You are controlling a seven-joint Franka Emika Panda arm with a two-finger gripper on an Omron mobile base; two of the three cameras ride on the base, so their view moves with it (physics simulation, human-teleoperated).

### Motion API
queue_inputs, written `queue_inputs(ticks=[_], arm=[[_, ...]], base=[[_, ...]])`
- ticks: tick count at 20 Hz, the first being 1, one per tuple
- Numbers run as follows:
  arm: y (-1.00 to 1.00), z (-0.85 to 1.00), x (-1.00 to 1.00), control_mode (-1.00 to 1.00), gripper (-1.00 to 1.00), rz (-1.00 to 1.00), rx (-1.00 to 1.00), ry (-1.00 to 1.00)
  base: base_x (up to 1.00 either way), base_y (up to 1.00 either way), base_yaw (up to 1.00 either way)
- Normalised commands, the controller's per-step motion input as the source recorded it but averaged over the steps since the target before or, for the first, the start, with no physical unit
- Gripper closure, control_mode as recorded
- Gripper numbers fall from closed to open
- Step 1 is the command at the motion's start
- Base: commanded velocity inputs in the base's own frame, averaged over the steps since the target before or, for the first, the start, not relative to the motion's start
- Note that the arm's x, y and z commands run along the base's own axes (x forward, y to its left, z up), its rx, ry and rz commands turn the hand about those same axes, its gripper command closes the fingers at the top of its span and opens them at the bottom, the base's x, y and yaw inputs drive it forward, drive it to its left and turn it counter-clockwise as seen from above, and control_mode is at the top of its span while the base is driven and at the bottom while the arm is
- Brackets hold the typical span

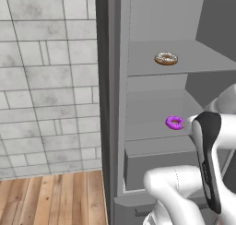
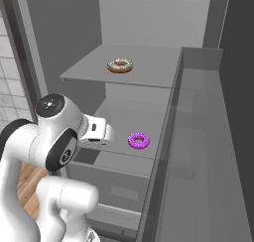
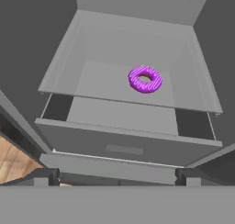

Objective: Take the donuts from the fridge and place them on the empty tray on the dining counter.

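Hovering before the open fridge [image 1: 115, 104] with jaws spread wide and empty, the gripper [image 3: 117, 176] faced the purple-iced donut [image 3: 145, 79] on the middle shelf. Resting one shelf above that donut, the brown sprinkled donut [image 1: 166, 58] lay untouched.

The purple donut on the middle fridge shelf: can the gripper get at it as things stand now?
Probably yes. The fridge stands open, and the purple donut lies alone on its shelf with nothing around it. The gripper is open and looks down at the purple donut from in front, with free space between them.
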Motion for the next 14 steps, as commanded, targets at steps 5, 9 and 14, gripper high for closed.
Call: queue_inputs(ticks=[5,9,14], arm=[[0.0,-0.28,0.6,-1.0,-1.0,0.0,0.01,0.0],[-0.01,-0.39,0.52,-1.0,-1.0,0.0,0.0,0.0],[-0.05,-0.35,0.49,-1.0,-1.0,0.0,0.0,0.0]], base=[[0.0,0.0,0.0],[0.0,0.0,0.0],[0.0,0.0,0.0]])
